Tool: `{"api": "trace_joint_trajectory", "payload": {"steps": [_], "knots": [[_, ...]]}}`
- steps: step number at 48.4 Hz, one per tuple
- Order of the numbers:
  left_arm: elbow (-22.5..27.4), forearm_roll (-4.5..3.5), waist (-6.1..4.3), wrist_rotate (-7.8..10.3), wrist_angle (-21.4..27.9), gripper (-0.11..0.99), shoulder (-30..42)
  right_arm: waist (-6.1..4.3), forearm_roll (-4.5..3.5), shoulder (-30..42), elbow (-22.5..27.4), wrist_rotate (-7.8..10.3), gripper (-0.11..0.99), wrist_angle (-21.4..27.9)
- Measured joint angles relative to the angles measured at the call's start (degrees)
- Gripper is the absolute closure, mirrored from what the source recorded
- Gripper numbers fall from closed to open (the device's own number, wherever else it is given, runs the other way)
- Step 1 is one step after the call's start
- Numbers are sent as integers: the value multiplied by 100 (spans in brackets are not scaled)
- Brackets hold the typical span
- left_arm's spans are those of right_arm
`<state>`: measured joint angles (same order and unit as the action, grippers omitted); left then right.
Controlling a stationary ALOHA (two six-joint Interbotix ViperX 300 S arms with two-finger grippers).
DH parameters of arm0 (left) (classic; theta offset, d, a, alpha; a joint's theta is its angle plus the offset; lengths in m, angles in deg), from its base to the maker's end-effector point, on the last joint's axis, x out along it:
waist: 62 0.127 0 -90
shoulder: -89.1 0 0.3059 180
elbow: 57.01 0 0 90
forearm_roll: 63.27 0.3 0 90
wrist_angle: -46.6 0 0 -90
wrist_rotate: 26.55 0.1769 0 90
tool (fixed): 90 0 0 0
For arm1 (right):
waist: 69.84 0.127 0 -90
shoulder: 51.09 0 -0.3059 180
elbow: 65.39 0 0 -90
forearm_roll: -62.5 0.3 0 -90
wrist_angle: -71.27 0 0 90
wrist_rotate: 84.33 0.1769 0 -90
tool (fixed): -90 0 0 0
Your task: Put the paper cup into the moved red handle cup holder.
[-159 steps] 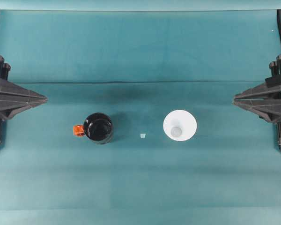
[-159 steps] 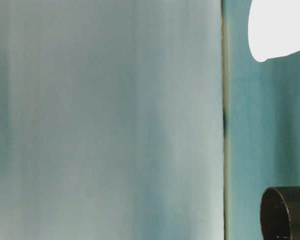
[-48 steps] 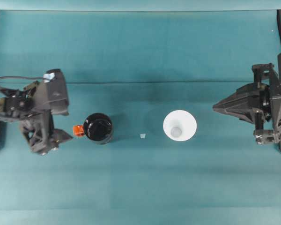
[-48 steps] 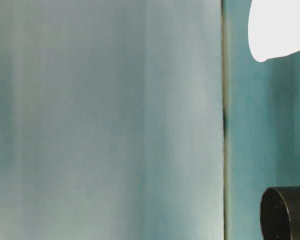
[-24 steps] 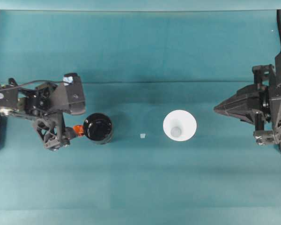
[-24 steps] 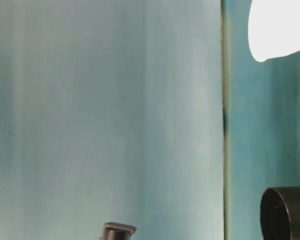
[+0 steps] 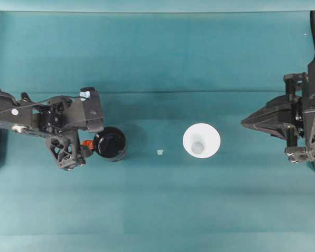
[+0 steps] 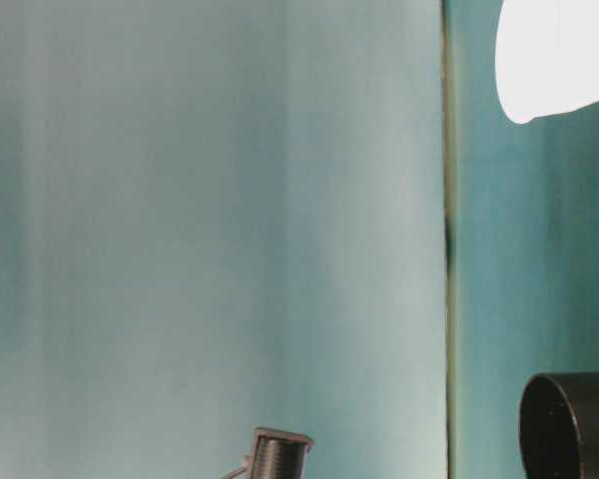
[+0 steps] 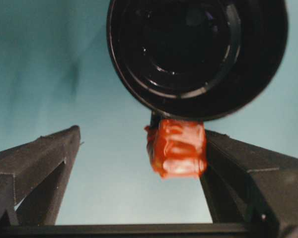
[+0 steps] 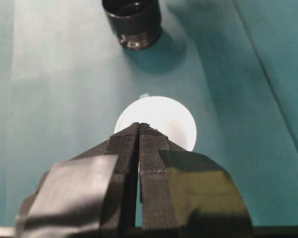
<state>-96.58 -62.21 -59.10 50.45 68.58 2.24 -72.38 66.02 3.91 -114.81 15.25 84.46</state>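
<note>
The glossy black red handle cup holder [image 7: 109,143] stands left of centre on the teal cloth, its red-orange tab [image 7: 86,144] pointing left. My left gripper [image 7: 82,147] is open at that tab. In the left wrist view the tab [image 9: 178,148] lies between the fingers, against the right finger [image 9: 248,171], with the holder [image 9: 196,49] just beyond the left gripper [image 9: 141,134]. The white paper cup [image 7: 201,140] stands upright right of centre. My right gripper [image 7: 243,122] is shut, apart from the cup and pointing at it. The right wrist view has that gripper [image 10: 139,127] in front of the cup [image 10: 164,116].
A tiny white scrap [image 7: 160,152] lies on the cloth between holder and cup. The table-level view has the cup [image 8: 554,60], the holder [image 8: 574,424] and part of the left arm [image 8: 280,454]. A fold line [image 7: 163,92] crosses the cloth behind everything.
My left arm has swung right from the table's edge to the holder, and its open fingers now flank the red tab. The right arm has come down. Cup and holder stay put.
</note>
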Motion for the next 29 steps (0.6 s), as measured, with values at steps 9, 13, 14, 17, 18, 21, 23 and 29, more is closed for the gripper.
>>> {"api": "trace_joint_trajectory", "payload": {"steps": [9,13,14,17,18,21,23,29], "knots": [[0,0,0,0,-167,-7,53,-18,0,0,9,0,98,-18],[-9,0,0,-9,-167,-6,53,-9,0,-9,9,0,98,-26],[-9,0,0,0,-176,-6,53,-18,0,-18,9,0,98,-35],[-9,0,9,-9,-176,-6,53,-18,0,-18,0,-9,98,-35],[-9,0,0,0,-176,-5,53,-18,0,-18,0,0,98,-35],[-18,0,0,0,-176,-3,53,-9,0,-18,0,0,98,-35],[-26,0,0,-9,-185,0,53,-9,0,-18,9,0,98,-35],[-44,0,0,-9,-193,13,44,-9,0,-18,0,0,98,-26]]}}
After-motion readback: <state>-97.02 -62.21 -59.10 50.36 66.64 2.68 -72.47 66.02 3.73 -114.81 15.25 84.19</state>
